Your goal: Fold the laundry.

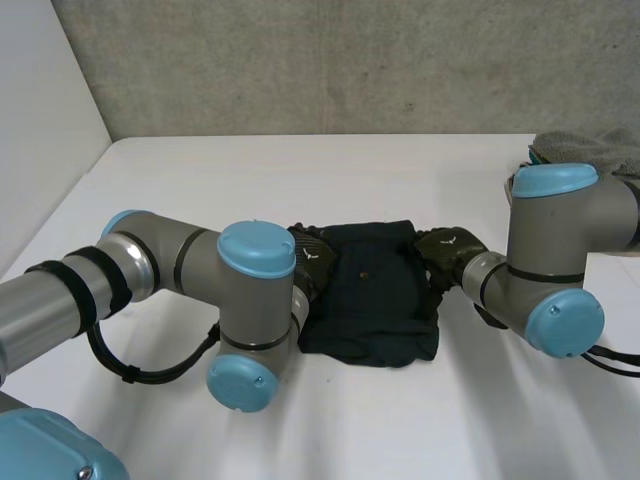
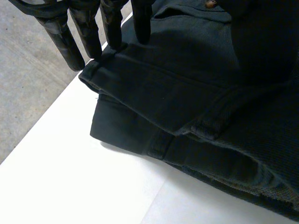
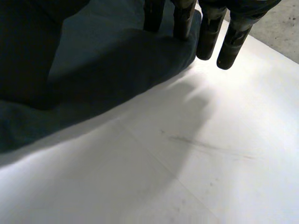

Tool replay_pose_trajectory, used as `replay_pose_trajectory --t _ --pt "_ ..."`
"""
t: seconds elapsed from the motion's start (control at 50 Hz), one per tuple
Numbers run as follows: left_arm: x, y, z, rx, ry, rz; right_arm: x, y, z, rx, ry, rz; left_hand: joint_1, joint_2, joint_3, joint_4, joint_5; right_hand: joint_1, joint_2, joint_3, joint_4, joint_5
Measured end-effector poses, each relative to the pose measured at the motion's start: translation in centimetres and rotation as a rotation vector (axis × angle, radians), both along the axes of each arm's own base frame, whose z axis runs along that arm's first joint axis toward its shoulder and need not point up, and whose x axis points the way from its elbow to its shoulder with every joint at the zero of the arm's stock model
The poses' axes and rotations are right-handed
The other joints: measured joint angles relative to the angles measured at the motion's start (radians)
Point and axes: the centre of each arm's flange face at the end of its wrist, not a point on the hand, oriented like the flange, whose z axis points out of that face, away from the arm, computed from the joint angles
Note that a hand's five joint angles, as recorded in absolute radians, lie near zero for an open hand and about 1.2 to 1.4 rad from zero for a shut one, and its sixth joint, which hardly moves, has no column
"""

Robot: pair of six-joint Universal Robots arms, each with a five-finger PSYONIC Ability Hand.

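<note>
The left hand lies at the left edge of the folded dark garment, its fingers straight and spread, 2 tips touching the cloth's edge. The garment sits mid-table between both hands. The right hand rests at its right edge, fingers straight and relaxed, 2 on the cloth. A grey cloth lies far right.
</note>
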Motion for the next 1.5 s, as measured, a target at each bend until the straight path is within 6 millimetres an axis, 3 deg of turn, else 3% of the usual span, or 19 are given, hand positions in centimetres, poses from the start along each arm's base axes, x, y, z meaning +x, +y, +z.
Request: replay_pose_trajectory --t 0.08,0.18,0.3,0.32,0.36,0.38,0.4,0.52,0.54,0.58,0.6,0.68,0.7,0.8,0.92,1.12,1.26,1.4,1.5 --pt "-0.1 0.1 0.4 -0.006 0.016 -0.004 0.0 0.1 0.1 -0.023 0.034 0.01 0.0 0.0 0.0 0.0 0.0 -0.01 -0.006 0.0 0.0 0.0" --pt "-0.5 -0.2 4.7 -0.064 0.128 -0.002 0.0 0.0 2.8 -0.102 0.012 0.003 0.0 0.0 0.0 0.0 0.0 -0.01 -0.006 0.0 0.0 -0.006" --pt "0.0 0.4 11.1 -0.116 0.289 -0.029 -0.4 0.7 7.9 -0.282 -0.065 -0.017 0.0 0.0 0.0 0.0 -0.003 -0.01 -0.006 0.0 0.0 -0.006" --pt "0.0 0.4 11.1 -0.116 0.289 -0.029 -0.4 0.7 7.9 -0.282 -0.065 -0.017 0.0 0.0 0.0 0.0 -0.003 -0.01 -0.006 0.0 0.0 -0.006" --pt "0.8 1.0 14.2 -0.13 0.355 -0.08 -0.8 2.0 10.1 -0.373 -0.102 -0.025 0.0 0.0 0.0 0.0 -0.003 -0.01 -0.006 0.0 0.0 -0.006" --pt "0.8 1.0 14.2 -0.13 0.355 -0.08 -0.8 2.0 10.1 -0.373 -0.102 -0.025 0.0 0.0 0.0 0.0 -0.003 -0.01 -0.006 0.0 0.0 -0.006" --pt "1.3 1.4 15.6 -0.13 0.378 -0.116 -1.1 2.7 10.8 -0.404 -0.116 -0.026 0.0 0.0 0.0 0.0 -0.003 -0.01 -0.006 0.0 0.0 -0.006" --pt "3.5 3.4 18.6 -0.056 0.417 -0.253 -1.5 5.8 10.6 -0.42 -0.132 -0.009 0.0 0.0 0.0 0.0 -0.003 -0.01 -0.006 0.0 0.0 -0.006" --pt "3.9 3.8 18.9 -0.029 0.422 -0.275 -1.5 7.7 9.0 -0.382 -0.131 0.014 0.0 0.0 0.0 0.0 -0.003 -0.01 -0.006 0.0 0.0 -0.006" --pt "4.2 4.1 19.1 -0.002 0.425 -0.293 -1.4 8.5 8.3 -0.365 -0.131 0.024 0.0 0.0 0.0 0.0 -0.003 -0.01 -0.006 0.0 0.0 -0.006" --pt "4.6 4.6 19.1 0.034 0.428 -0.313 -1.2 9.7 6.9 -0.338 -0.135 0.044 0.0 0.0 0.0 0.0 -0.003 -0.01 -0.006 0.0 0.0 -0.006" --pt "5.1 5.2 19.0 0.085 0.431 -0.336 -0.7 11.4 4.4 -0.3 -0.144 0.075 0.0 0.0 0.0 0.0 -0.003 -0.01 -0.006 0.0 0.0 -0.006" --pt "5.2 5.4 18.9 0.104 0.432 -0.344 -0.3 12.0 2.8 -0.289 -0.148 0.09 0.0 0.0 0.0 0.0 -0.003 -0.01 -0.006 0.0 0.0 -0.006" --pt "5.3 5.7 18.7 0.126 0.431 -0.349 0.6 12.3 -0.3 -0.28 -0.148 0.114 0.0 0.0 0.0 0.0 -0.003 -0.01 -0.006 0.0 0.0 -0.006" --pt "5.2 5.8 18.4 0.13 0.429 -0.348 1.7 11.2 -3.1 -0.291 -0.122 0.131 0.0 0.0 0.0 0.0 -0.003 -0.01 -0.006 0.0 0.0 -0.006" --pt "5.3 5.7 18.2 0.13 0.428 -0.344 3.1 8.7 -3.1 -0.392 -0.111 0.133 0.0 0.0 0.0 0.0 -0.003 0.029 0.003 0.006 0.004 0.0" --pt "5.2 5.8 18.1 0.129 0.43 -0.344 4.4 6.8 -2.8 -0.438 -0.135 0.137 0.0 0.0 0.0 0.0 -0.003 0.315 0.344 0.329 0.305 0.212" --pt "5.2 5.8 18.1 0.133 0.431 -0.346 5.6 5.2 -2.9 -0.452 -0.148 0.142 0.0 0.0 0.0 0.0 -0.003 0.688 0.891 0.864 0.855 0.752" --pt "5.2 5.9 18.1 0.136 0.433 -0.346 6.2 4.5 -2.4 -0.462 -0.163 0.161 0.0 0.0 0.0 0.0 -0.003 0.746 0.958 0.928 0.944 0.841"
